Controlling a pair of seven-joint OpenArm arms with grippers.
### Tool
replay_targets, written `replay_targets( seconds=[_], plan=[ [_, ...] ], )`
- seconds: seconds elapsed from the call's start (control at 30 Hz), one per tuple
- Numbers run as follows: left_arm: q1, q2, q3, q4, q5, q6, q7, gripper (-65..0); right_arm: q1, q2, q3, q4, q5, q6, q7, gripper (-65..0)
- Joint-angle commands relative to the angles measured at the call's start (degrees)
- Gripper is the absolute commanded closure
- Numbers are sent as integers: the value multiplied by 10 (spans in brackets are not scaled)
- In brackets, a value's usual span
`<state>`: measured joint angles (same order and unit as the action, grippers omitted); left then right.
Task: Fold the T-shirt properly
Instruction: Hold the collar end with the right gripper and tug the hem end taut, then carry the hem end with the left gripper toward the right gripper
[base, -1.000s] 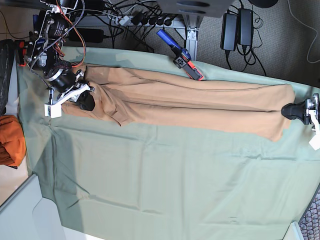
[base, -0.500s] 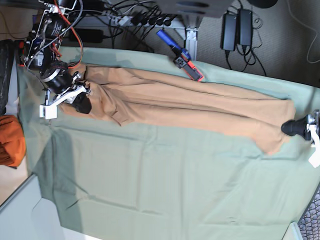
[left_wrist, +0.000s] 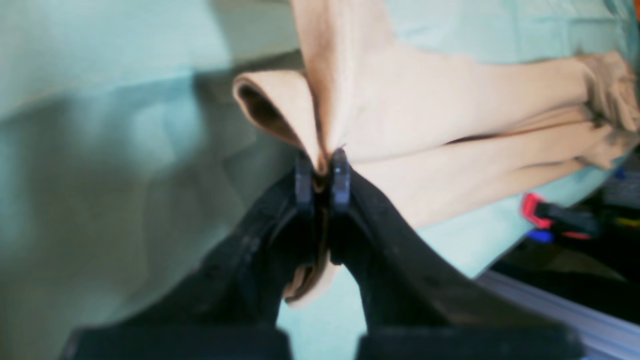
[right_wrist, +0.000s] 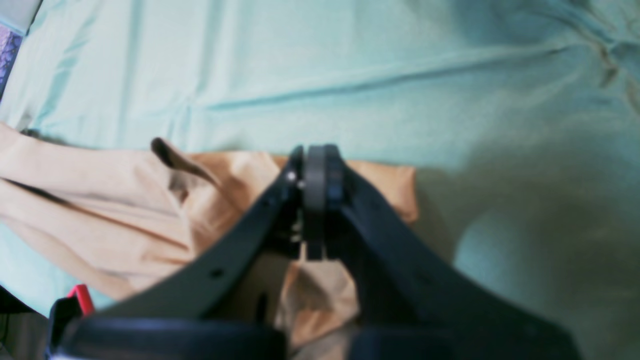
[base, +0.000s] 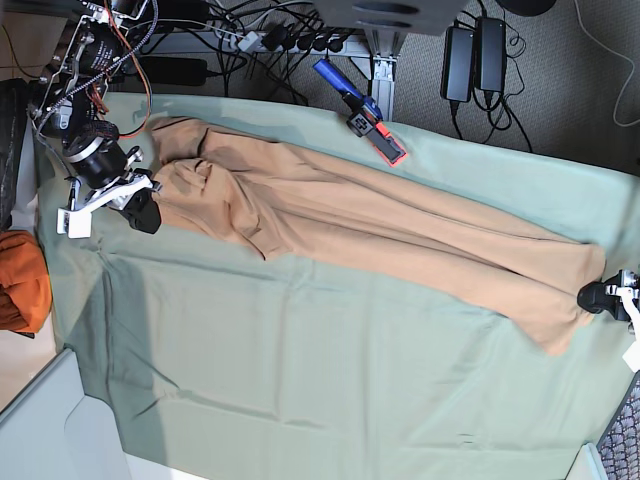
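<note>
The tan T-shirt (base: 380, 225) lies drawn out in a long slanted band across the sage-green cloth (base: 300, 370), from upper left to lower right in the base view. My right gripper (base: 145, 212) is shut at the shirt's left end; in the right wrist view its fingertips (right_wrist: 315, 160) press together with tan fabric (right_wrist: 100, 200) around and under them. At the far right edge, my left gripper (base: 590, 297) is shut on the shirt's other end. The left wrist view shows the T-shirt (left_wrist: 425, 115) pinched and puckered between the closed left gripper (left_wrist: 320, 172).
A blue and red clamp tool (base: 360, 110) lies on the cloth's back edge just behind the shirt. A darker orange cloth bundle (base: 20, 280) sits off the table at the left. Cables and power adapters (base: 475, 50) hang behind the table.
Both grippers moved outward and toward the front. The shirt's right end swung down with the left gripper, so the band now runs diagonally and looks more stretched.
</note>
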<state>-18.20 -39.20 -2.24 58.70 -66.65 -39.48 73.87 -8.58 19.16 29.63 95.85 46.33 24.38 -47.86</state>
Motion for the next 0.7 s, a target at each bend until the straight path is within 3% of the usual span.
replay_targets(
  seconds=[0.0, 0.13, 0.3, 0.53, 0.67],
  plan=[
    [-13, -13, -4, 6, -8, -5, -7, 0, 6, 8, 5, 12, 12, 70, 9, 0],
    [-13, -13, -4, 9, -35, -5, 1, 0, 4, 8, 5, 12, 10, 69, 9, 0],
    [-6, 5, -4, 67, -97, -5, 59, 0, 5, 8, 5, 12, 9, 69, 8, 0],
    [42, 52, 6, 197, -76, -5, 59, 0, 6, 7, 5, 12, 3, 69, 9, 0],
    [75, 65, 47, 265, -47, -5, 54, 0, 6, 7, 5, 12, 4, 69, 10, 0]
  ],
)
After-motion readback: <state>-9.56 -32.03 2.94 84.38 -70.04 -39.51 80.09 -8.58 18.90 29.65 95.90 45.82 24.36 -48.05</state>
